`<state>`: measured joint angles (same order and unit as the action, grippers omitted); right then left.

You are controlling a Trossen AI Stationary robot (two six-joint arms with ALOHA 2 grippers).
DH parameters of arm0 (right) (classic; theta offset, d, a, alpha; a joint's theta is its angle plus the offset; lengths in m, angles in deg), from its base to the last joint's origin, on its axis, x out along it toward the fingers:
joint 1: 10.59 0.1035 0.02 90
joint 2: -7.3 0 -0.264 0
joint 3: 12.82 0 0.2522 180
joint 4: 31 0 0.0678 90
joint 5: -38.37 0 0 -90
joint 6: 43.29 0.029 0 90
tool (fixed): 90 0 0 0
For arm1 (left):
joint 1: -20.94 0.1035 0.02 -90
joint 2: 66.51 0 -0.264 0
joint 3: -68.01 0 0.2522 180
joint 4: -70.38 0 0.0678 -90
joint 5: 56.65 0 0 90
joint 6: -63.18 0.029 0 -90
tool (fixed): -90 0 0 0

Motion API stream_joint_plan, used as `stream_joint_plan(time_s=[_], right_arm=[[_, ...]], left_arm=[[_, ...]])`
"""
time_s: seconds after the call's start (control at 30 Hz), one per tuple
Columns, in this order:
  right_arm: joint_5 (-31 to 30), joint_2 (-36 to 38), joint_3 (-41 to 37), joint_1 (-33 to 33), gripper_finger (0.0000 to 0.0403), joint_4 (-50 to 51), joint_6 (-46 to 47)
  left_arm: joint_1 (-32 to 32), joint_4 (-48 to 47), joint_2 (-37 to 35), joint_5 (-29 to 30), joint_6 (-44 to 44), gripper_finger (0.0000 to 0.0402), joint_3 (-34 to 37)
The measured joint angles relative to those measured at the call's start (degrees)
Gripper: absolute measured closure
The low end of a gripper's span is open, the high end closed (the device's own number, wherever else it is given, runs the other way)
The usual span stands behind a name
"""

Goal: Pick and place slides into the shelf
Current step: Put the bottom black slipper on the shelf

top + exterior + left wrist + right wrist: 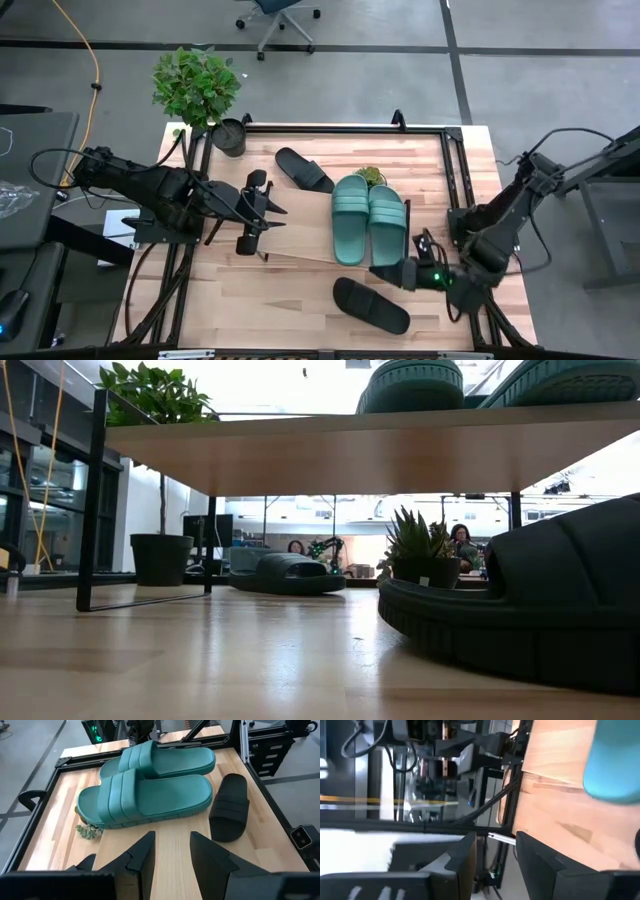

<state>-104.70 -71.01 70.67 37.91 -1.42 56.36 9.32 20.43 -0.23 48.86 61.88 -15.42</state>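
Two teal slides (pixel 368 220) lie side by side on the shelf's plank top (pixel 300 228), soles down; the low view shows their ends (pixel 415 385) above the plank (pixel 350 455). One black slide (pixel 303 168) lies toward the far side. Another black slide (pixel 370 305) rests on the table near its front edge. My left gripper (pixel 272 210) hovers open over the shelf's left part, pointing at the teal slides (pixel 150 795), nothing between its fingers (pixel 145 855). My right gripper (pixel 385 272) hangs open by the teal slides' near ends, above the near black slide.
A leafy potted plant (pixel 200 90) stands at the table's far left corner. A small succulent (pixel 370 177) sits just beyond the teal slides' far ends. A black frame (pixel 330 128) rims the table. Bare wood lies left of the near black slide.
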Motion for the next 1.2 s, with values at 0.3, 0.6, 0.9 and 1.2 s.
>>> stream_joint_plan(time_s=[0.3,0.6,0.9,1.2], right_arm=[[-2.04,-13.25,4.53,5.55,0.0275,2.86,23.00],[2.65,-22.59,9.57,8.38,0.0275,4.65,34.02],[6.83,-24.17,11.00,6.54,0.0275,13.41,34.52],[5.15,-24.15,11.02,8.04,0.0275,20.68,34.50]], left_arm=[[0.00,0.07,0.04,0.22,-0.90,0.0291,0.00],[0.00,0.09,0.04,0.52,-3.58,0.0291,0.00],[0.00,0.02,0.09,0.37,-1.82,0.0291,0.00],[0.04,0.02,0.09,-2.78,1.76,0.0291,0.00]])
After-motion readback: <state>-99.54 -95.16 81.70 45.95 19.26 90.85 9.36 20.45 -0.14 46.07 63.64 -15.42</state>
